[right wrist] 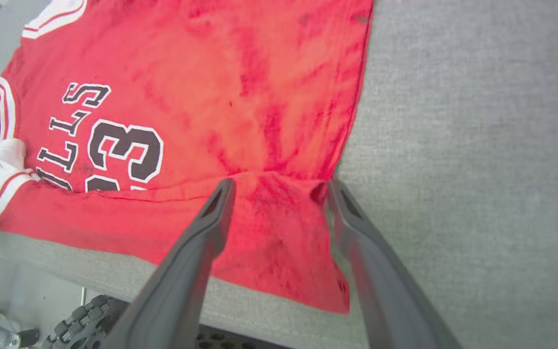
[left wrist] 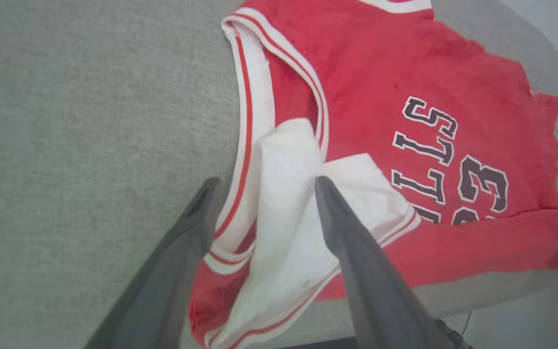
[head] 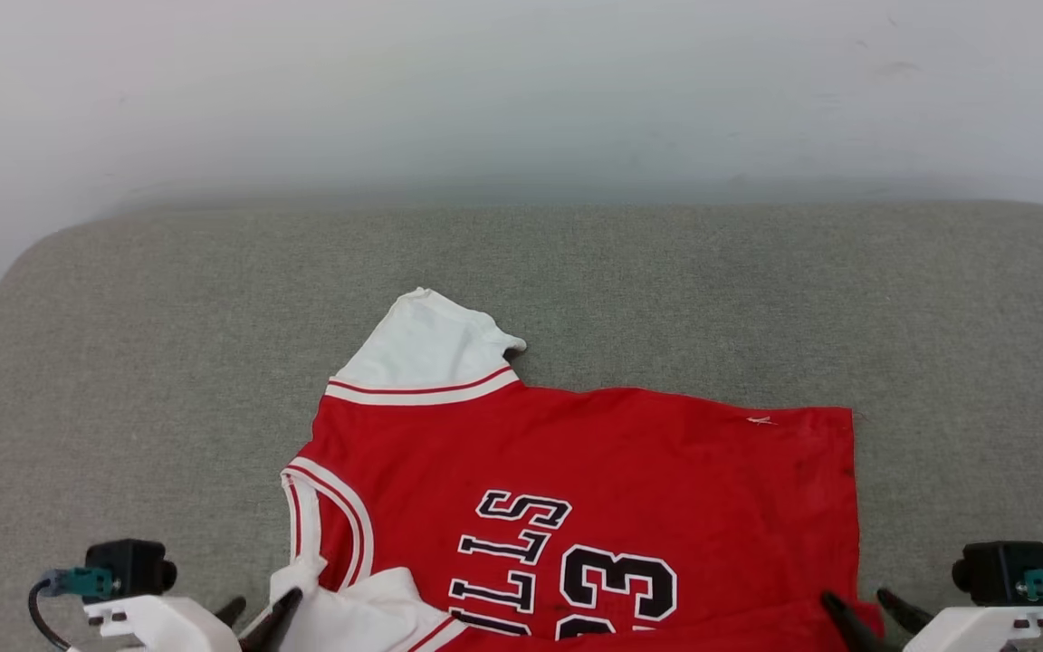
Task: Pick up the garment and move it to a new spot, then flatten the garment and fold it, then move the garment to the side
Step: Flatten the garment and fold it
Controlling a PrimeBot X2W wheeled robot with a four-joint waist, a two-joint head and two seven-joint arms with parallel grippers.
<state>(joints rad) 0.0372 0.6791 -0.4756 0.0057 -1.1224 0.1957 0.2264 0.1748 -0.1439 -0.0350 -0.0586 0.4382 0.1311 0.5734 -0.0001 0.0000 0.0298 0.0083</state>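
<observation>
And here's the red jersey shirt with white short sleeves [head: 630, 453], lying on the near half of the grey woven-fabric tabletop with rounded corners [head: 576, 272], toward six o'clock in the head view and running right up to the near edge. Its collar side points to nine o'clock and its hem side to three. One white sleeve with red-and-white stripe trim [head: 426, 349] sticks out flat at eleven o'clock from the body. The other white sleeve [head: 349, 607] is bunched up and folded onto the chest at seven o'clock. The black, white-outlined lettering [head: 512, 534] and the number 23 [head: 617, 580] read sideways, and a red strip folded over along the near edge covers their lowest part. The far red panel lies mostly smooth, with soft creases fanning out from the five o'clock corner. Down at seven o'clock the left gripper [head: 263, 605] has its two dark fingers spread wide, one on each side of the bunched sleeve, not pinching it. At five o'clock the right gripper [head: 856, 599] is spread just as wide, straddling the folded red corner, with the cloth lying loose between its fingers. Beyond the table at twelve o'clock is a pale, scuffed wall [head: 521, 91], and the right wrist view catches a knobby black tyre [right wrist: 83, 322] below the table edge.
</observation>
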